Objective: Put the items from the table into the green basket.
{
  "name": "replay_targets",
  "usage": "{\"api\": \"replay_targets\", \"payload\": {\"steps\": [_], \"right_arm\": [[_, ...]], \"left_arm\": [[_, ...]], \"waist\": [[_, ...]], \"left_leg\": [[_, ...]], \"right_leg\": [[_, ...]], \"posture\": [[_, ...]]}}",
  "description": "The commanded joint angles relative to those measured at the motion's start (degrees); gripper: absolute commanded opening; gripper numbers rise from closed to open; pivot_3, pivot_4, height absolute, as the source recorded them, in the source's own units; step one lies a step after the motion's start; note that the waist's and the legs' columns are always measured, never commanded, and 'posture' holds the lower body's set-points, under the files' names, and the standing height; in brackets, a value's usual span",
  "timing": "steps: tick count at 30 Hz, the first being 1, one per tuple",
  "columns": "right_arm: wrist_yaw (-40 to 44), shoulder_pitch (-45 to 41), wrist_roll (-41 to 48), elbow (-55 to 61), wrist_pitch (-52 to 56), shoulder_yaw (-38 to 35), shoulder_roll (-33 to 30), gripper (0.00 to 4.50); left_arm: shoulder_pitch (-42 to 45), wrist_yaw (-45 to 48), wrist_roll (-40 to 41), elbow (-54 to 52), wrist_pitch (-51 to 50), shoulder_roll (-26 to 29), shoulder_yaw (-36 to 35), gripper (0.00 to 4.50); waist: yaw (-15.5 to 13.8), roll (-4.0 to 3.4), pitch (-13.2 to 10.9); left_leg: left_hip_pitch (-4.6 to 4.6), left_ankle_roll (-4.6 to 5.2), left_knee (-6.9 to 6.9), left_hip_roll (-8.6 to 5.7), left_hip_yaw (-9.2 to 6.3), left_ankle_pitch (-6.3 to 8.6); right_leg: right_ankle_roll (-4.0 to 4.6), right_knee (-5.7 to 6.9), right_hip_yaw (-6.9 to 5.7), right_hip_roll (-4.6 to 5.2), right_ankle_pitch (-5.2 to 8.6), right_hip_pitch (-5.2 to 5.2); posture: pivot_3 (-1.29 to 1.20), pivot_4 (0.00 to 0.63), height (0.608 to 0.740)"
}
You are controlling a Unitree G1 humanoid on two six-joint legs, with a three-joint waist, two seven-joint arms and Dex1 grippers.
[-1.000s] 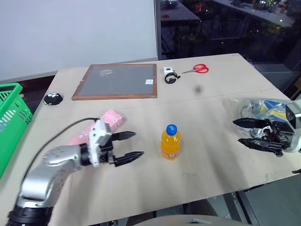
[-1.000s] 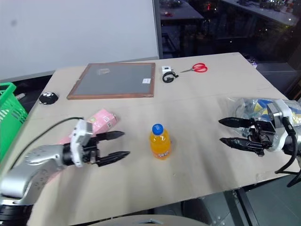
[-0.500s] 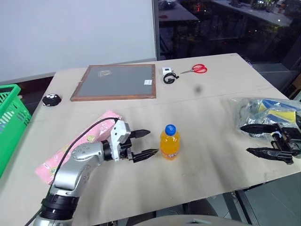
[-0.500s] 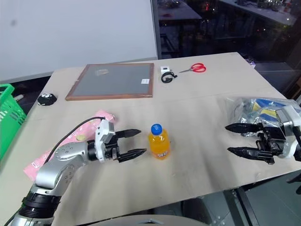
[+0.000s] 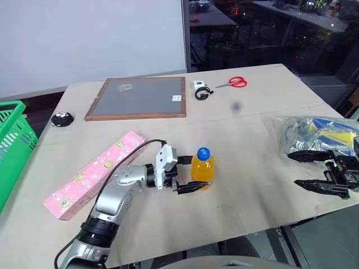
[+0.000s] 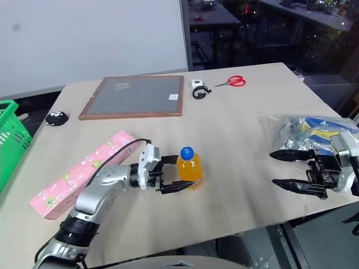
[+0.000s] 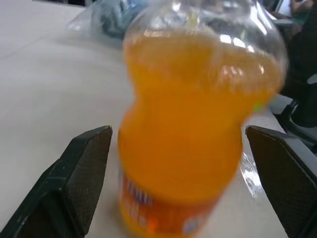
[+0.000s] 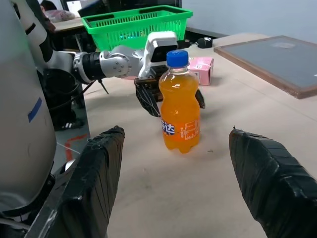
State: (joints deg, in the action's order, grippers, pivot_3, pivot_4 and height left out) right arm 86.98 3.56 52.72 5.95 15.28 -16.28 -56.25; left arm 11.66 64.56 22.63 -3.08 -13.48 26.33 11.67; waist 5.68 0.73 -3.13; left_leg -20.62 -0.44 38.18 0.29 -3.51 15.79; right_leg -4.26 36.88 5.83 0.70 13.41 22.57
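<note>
Two black fingers of the left gripper (image 5: 189, 180) stand wide apart, one on either side of the orange bottle (image 5: 202, 169) at center frame — the bottle sits between them, but contact cannot be confirmed. In the left wrist view the bottle (image 7: 190, 124) stands upright with a gap visible at each finger (image 7: 81, 171). The left arm lies low across the table (image 5: 252, 185), forearm roughly level, reaching toward the picture's right. The right gripper (image 5: 314, 170) hangs at the right edge, fingers spread and empty, just in front of the plastic bag (image 5: 320, 131). The pink box (image 5: 95, 174) lies diagonally at lower left, near the arm's elbow. The green basket (image 5: 12, 145) stands off the table's left edge — well apart from the bottle. Bare tabletop stretches between the bottle and the right gripper.
</note>
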Motion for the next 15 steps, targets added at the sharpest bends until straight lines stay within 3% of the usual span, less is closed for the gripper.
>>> {"api": "replay_targets", "payload": {"steps": [1, 2, 4, 9, 15], "right_arm": [[5.52, 0.17, 0.49, 0.92, -1.42, -0.85, 0.01, 3.68], [5.52, 0.30, 0.50, 1.03, -1.48, -0.86, 0.04, 3.68], [5.52, 0.63, 0.55, 1.06, -1.71, -0.94, 0.08, 3.68], [5.52, -0.23, 0.77, 0.56, -1.56, -0.92, 0.88, 3.68], [5.52, -5.82, 1.37, -0.82, 0.37, 2.02, 2.28, 3.68]], "left_arm": [[1.51, 0.78, -0.31, 1.83, 2.47, -1.10, 0.03, 3.96], [1.54, 1.26, -0.19, 2.14, 2.52, -1.17, 0.12, 3.85], [1.69, 0.92, -0.85, 2.63, 3.31, -1.57, 0.18, 3.20], [2.85, -2.71, 2.10, 3.83, 2.97, -2.88, -5.46, 3.10], [10.41, -10.63, 11.37, 3.93, -0.25, -0.40, -21.89, 3.10]], "waist": [[0.74, -0.03, 0.02], [0.76, -0.03, 0.02], [1.14, -0.05, 0.04], [1.33, -0.11, 0.08], [1.59, -0.09, 0.06]], "left_leg": [[-0.01, 0.04, 0.04, 0.00, 0.02, 0.02], [-0.02, 0.04, 0.06, 0.00, 0.02, 0.03], [-0.02, 0.04, 0.06, 0.00, 0.02, 0.03], [-0.01, 0.05, 0.15, -0.02, 0.01, 0.03], [-0.02, 0.05, 0.16, 0.06, -0.03, 0.03]], "right_leg": [[-0.01, 0.00, 0.02, 0.00, -0.01, 0.00], [-0.03, 0.00, 0.02, 0.00, -0.01, 0.00], [-0.03, 0.00, 0.02, 0.00, -0.02, -0.01], [-0.09, 0.00, 0.03, 0.01, -0.05, -0.08], [-0.08, 0.02, 0.03, -0.06, -0.14, -0.04]], "posture": [[-0.16, 0.000, 0.740], [-0.16, 0.000, 0.740], [-0.16, 0.000, 0.740], [-0.15, 0.000, 0.740], [-0.08, 0.000, 0.740]]}}
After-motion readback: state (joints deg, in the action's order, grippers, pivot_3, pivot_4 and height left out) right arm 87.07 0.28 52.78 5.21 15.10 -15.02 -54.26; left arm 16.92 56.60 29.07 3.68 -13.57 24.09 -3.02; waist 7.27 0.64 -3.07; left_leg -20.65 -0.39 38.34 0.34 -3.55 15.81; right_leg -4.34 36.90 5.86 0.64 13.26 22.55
